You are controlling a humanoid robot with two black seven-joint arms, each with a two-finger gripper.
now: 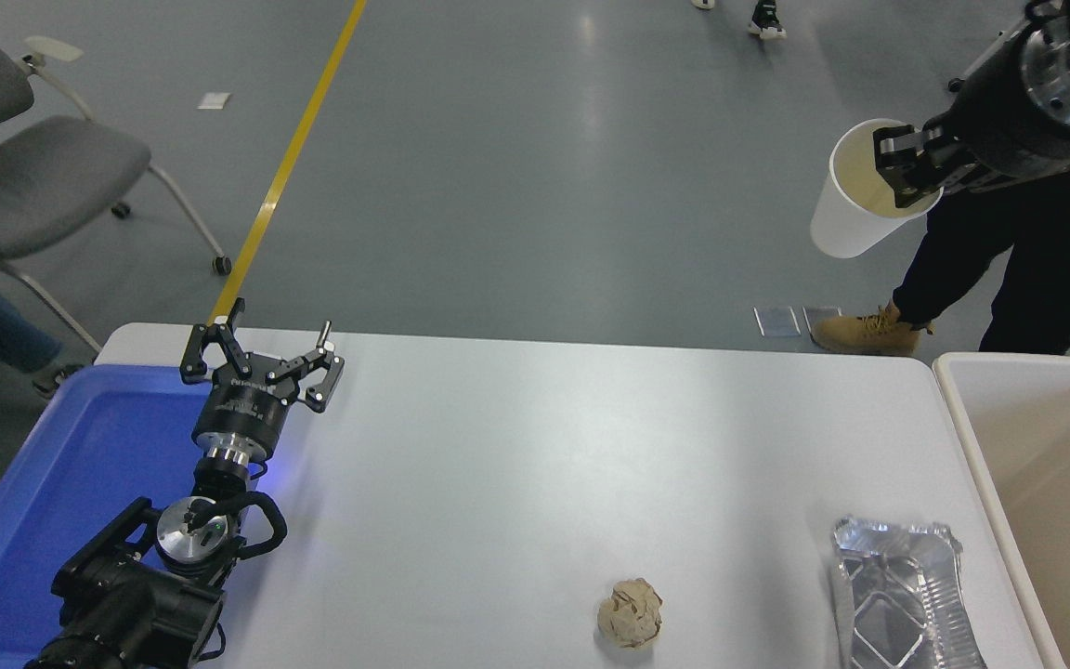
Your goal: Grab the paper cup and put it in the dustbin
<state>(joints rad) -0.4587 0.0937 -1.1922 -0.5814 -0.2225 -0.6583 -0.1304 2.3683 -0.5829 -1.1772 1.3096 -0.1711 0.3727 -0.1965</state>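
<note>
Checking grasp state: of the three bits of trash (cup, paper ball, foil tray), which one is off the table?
The paper cup: the right tool pinches its rim, holding it tilted in the air. The brown paper ball and foil tray lie on the table.

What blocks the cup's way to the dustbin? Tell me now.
Nothing visible does. The right tool holds the paper cup by its rim, high above the table's far right corner. The dustbin lies open below and to the right; the foil tray sits nearer, aside.
</note>
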